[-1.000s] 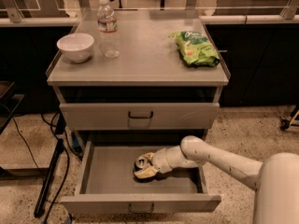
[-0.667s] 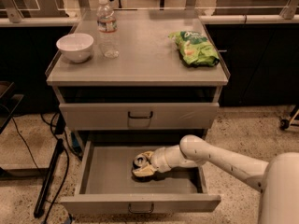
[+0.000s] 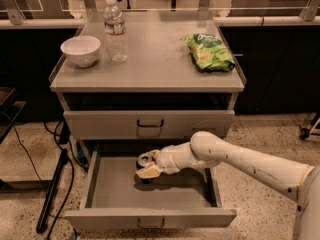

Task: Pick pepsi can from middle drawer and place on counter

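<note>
Camera view: over the last second the gripper (image 3: 146, 167) and the can (image 3: 145, 160) had shifted together, slightly up and toward the rear left of the drawer (image 3: 115, 196); this suggested the grasp was made and the lift just begun; placing was not yet done. The gripper was closed on the can, one pale finger (image 3: 149, 172) across its front, the silver top showing above. The can was inside the open drawer, near its back, low over the floor; contact with the floor could not be told. The arm (image 3: 240, 159) entered from the right, angled down over the drawer's right wall, wrist pointing left. The counter (image 3: 155, 59) carried a bowl (image 3: 80, 50), a bottle (image 3: 115, 31) and a bag (image 3: 207, 51).
</note>
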You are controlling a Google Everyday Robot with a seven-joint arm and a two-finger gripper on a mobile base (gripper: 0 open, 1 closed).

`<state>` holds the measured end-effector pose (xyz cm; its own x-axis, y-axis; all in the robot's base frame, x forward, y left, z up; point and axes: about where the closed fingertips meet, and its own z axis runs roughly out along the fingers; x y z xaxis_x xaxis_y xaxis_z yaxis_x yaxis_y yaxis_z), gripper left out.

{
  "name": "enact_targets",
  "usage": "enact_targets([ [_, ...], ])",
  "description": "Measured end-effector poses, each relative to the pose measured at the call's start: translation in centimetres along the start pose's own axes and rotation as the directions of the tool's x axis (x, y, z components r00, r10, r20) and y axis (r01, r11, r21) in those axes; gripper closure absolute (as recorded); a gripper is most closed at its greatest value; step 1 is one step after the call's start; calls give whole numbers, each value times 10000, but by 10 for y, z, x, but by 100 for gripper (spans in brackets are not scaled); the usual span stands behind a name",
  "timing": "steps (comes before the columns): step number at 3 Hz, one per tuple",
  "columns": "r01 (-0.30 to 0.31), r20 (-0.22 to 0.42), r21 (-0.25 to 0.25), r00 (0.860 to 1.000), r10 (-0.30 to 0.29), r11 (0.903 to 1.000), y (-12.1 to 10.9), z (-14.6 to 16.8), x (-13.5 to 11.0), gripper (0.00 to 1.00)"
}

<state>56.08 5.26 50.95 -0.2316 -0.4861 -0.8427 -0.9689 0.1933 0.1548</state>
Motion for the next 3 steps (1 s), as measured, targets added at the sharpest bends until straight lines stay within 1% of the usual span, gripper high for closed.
enact_targets([
  [1,2,0,1,10000,-2,10000,0,0,0,100],
  [2,429,-33,167,9991,-428,9989,17,-11,-26,100],
  [3,1188,42,479,9929,-1192,9918,43,-35,-75,100],
])
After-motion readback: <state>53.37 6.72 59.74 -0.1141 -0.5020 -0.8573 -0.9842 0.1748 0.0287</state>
